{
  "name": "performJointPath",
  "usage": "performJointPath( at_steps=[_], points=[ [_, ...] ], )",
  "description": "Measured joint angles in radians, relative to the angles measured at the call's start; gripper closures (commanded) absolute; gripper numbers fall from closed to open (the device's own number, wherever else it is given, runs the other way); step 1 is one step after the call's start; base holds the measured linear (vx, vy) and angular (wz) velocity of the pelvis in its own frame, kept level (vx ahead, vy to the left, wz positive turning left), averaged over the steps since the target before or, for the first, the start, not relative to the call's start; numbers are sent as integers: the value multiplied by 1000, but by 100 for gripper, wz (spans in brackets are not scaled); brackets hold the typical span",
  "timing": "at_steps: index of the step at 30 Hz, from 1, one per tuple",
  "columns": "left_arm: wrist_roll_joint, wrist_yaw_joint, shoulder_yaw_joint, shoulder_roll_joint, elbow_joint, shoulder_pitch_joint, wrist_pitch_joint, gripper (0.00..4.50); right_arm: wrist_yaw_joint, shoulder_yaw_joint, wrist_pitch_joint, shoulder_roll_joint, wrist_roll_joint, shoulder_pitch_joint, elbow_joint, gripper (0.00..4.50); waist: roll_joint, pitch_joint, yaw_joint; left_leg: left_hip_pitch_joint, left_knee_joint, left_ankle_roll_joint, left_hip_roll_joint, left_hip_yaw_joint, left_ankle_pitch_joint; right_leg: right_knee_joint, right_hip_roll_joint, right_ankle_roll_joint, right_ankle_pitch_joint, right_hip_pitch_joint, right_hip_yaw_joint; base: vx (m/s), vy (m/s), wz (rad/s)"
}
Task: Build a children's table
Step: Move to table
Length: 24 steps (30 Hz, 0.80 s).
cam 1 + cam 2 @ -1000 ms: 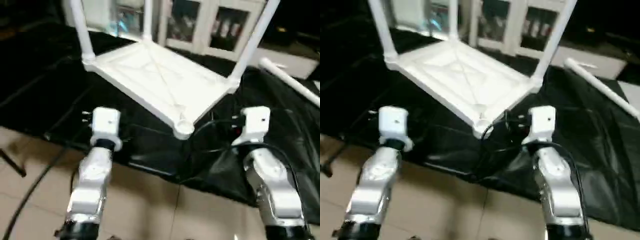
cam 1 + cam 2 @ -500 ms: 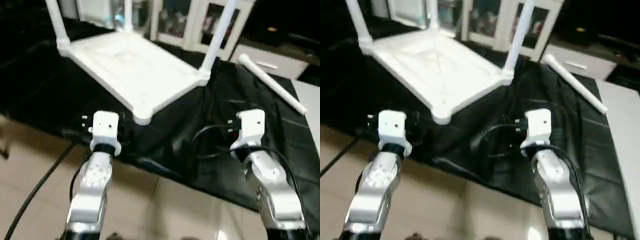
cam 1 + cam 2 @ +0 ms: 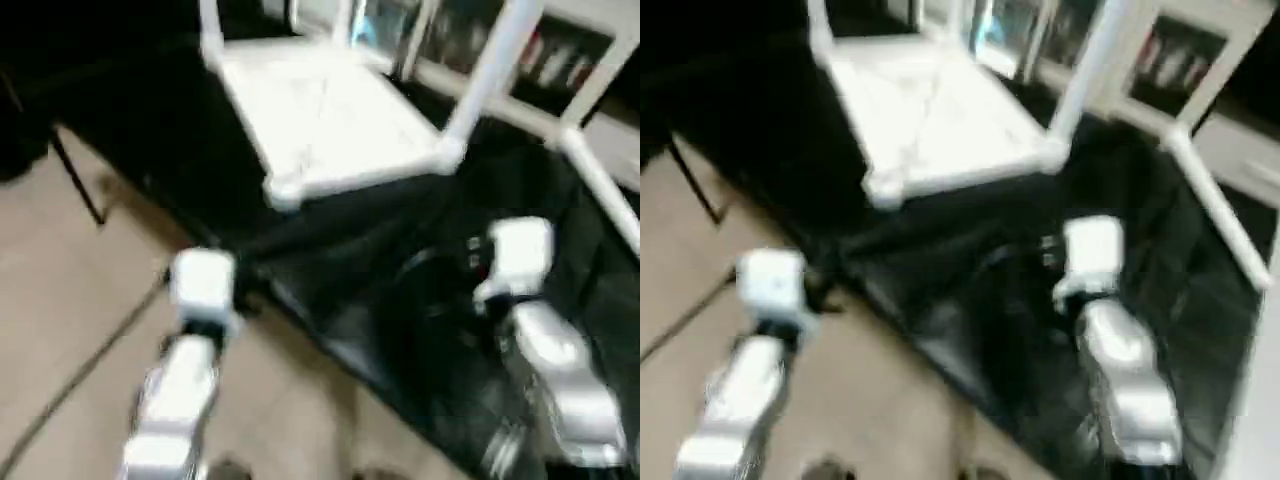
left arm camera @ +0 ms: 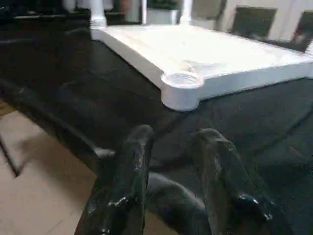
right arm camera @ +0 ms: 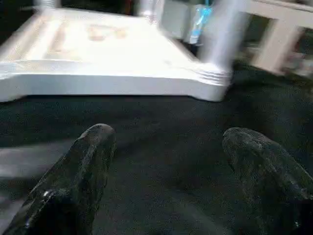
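Note:
The children's table's white tabletop (image 3: 325,115) lies upside down on a black sheet (image 3: 420,300). Three white legs stand in its corner sockets, one on the left (image 3: 210,30), one on the right (image 3: 490,75) and one at the back (image 3: 343,20). The nearest corner socket (image 4: 182,79) is empty. A loose leg (image 3: 600,185) lies on the sheet to the right. My left gripper (image 4: 171,147) is open and empty, a little short of the empty socket. Also open and empty, my right gripper (image 5: 171,142) hovers over the sheet, facing the corner with the right leg (image 5: 217,36).
The sheet's front edge runs across a tan tiled floor (image 3: 70,300). A thin black stand leg (image 3: 75,180) and a cable (image 3: 80,370) cross the floor on the left. A white glass-fronted cabinet (image 3: 570,50) stands behind the tabletop. Black cables (image 3: 430,275) lie by my right wrist.
The head camera has swung and tilted, so the whole picture has shifted and blurred. Both arms have moved, but neither gripper has opened or closed.

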Motion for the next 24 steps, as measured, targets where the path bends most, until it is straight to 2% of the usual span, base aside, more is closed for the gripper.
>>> performJointPath(
  at_steps=[1,2,3,4,5,6,7,8,9,10,11,12,13,14,15,16,17,19,21,23,24],
  points=[
    [-6,0,23,10,2,0,0,283,-8,-37,1,-20,-1,9,10,64,-7,4,9,-24,111,82,-7,36,-28,-26,23,-27,20,11,-11,-61,-403,-11],
    [-10,0,29,16,2,-2,0,283,-14,-54,1,-26,-1,8,12,64,-11,6,6,-21,148,73,-35,57,-32,-45,37,-42,33,23,-18,-61,-403,-11],
    [-19,1,44,27,6,-19,2,283,-19,-65,-1,-30,-1,3,12,64,-10,7,-2,-10,152,53,-68,77,-43,-64,51,-57,45,32,-34,-80,-337,-7],
    [-23,10,80,48,21,-62,2,283,-21,-75,-4,-36,-1,-7,12,64,-6,9,-12,18,116,31,-104,98,-58,-87,78,-70,59,42,-54,-100,-295,5],
    [-27,20,106,57,28,-93,2,283,-21,-79,-5,-36,0,-18,12,64,11,13,-20,40,71,34,-117,101,-61,-113,108,-76,72,52,-77,-100,-295,5],
    [-29,27,126,62,30,-115,2,283,-22,-80,-7,-32,1,-27,12,64,31,14,-25,61,35,13,-114,93,-88,-141,141,-87,88,59,-106,-105,-268,-3],
    [-30,38,143,70,40,-120,10,283,-21,-70,-5,-17,6,-29,17,64,43,19,-37,62,21,-7,-81,74,-75,-143,151,-35,69,65,-137,-71,-246,-6],
    [-30,48,151,69,56,-125,17,283,-21,-69,-5,-13,14,-29,18,64,45,9,-43,53,12,-21,-59,66,-62,-40,138,46,21,29,-130,-71,-246,-6],
    [-31,54,155,67,69,-139,19,283,-21,-71,-5,-15,21,-32,19,64,45,4,-44,43,4,-33,-47,61,-48,79,109,73,-2,-12,-108,-55,-218,4],
    [-39,58,162,59,78,-154,27,283,-21,-73,-5,-14,27,-36,19,64,46,0,-44,34,-3,-40,-38,53,-33,110,71,74,-3,-26,-81,-74,-216,7],
    [-39,66,166,55,85,-174,40,283,-19,-73,-5,-13,36,-42,15,64,39,-5,-40,21,-9,-47,-33,50,-22,58,17,67,1,-22,-44,-74,-216,7],
    [-46,65,168,52,85,-186,44,283,-18,-73,-5,-11,42,-42,9,64,29,-10,-36,9,-8,-57,-33,53,-15,0,-24,56,11,-17,-19,-64,-269,-3],
    [-53,62,167,53,84,-194,45,283,-16,-73,-5,-5,49,-47,9,64,-6,-20,-34,-3,6,-58,-46,59,-15,-79,-69,130,66,1,15,-52,-314,-11],
    [-54,54,159,51,93,-189,46,283,-14,-75,-3,-3,57,-44,11,64,-6,-18,-31,-13,6,-47,-41,50,-12,-64,-56,112,65,-5,16,-52,-314,-11],
    [-54,41,137,51,102,-184,46,283,-11,-80,-2,-3,61,-26,11,64,-8,-19,-30,-8,-12,-15,-40,45,0,-64,-51,99,65,-4,13,-64,-318,-1],
    [-47,26,109,55,103,-185,47,283,-10,-88,1,-2,64,-24,11,64,-10,-18,-28,3,-37,-20,-36,45,10,-70,-43,93,69,-5,12,-75,-278,-5],
    [-34,14,81,63,103,-189,46,283,-9,-93,1,2,65,-26,10,64,-5,-20,-30,11,-65,-49,-23,42,27,-84,-26,84,80,-5,7,-75,-278,-5],
    [-14,5,61,84,103,-198,48,283,-10,-94,1,11,73,-26,8,64,0,-21,-39,18,-85,-109,3,41,58,-93,-4,69,95,-4,-1,-94,-166,-14],
    [3,-2,57,101,105,-200,61,283,-17,-95,1,19,78,-28,9,64,4,-20,-43,20,-94,-143,14,45,74,-96,1,60,100,-5,-6,-105,-93,-6],
    [7,-7,61,119,108,-202,77,283,-31,-96,2,32,79,-37,11,64,6,-18,-44,19,-95,-165,19,53,85,-97,-1,57,101,-6,-6,-112,-6,5],
    [4,-19,62,125,110,-206,87,283,-36,-100,2,34,84,-48,19,64,5,-18,-43,20,-94,-166,19,57,85,-99,-3,58,101,-7,-6,-96,24,7]
  ],
)
